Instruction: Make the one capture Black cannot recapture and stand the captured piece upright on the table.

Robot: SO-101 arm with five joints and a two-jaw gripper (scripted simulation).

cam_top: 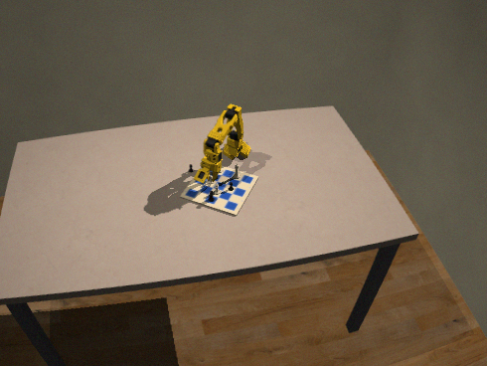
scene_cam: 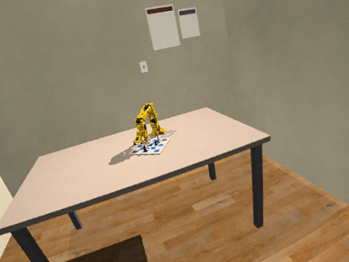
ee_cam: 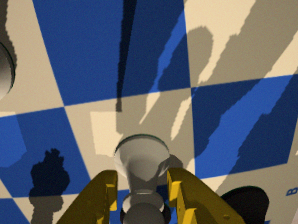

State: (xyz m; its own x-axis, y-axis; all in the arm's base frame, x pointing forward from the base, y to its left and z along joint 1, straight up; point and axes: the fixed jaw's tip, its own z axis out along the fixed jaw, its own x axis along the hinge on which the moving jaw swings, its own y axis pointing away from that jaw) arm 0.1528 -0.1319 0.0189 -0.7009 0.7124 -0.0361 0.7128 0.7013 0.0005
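The blue and cream board (cam_top: 237, 212) (scene_cam: 159, 152) (ee_cam: 82, 127) lies under the arm. My gripper (cam_top: 211, 182) (ee_cam: 143, 176) is low over it, its jaws narrowly parted on either side of a white piece (ee_cam: 142, 155); no grip on it shows. That piece stands on a cream square. Dark edges behind its head suggest a black piece, mostly hidden. Another black piece (ee_cam: 247, 201) is right of the jaws, and a white base (ee_cam: 5, 72) shows at the left edge. In the top view, a black piece (cam_top: 211, 197), a black pawn (cam_top: 231, 186) and a tall white piece (cam_top: 237, 171) stand on the board.
A black pawn (cam_top: 191, 168) stands on the table off the board, left of the arm. Another white piece (cam_top: 216, 188) stands close to the front black piece. The arm and its shadows hide part of the board's far left side.
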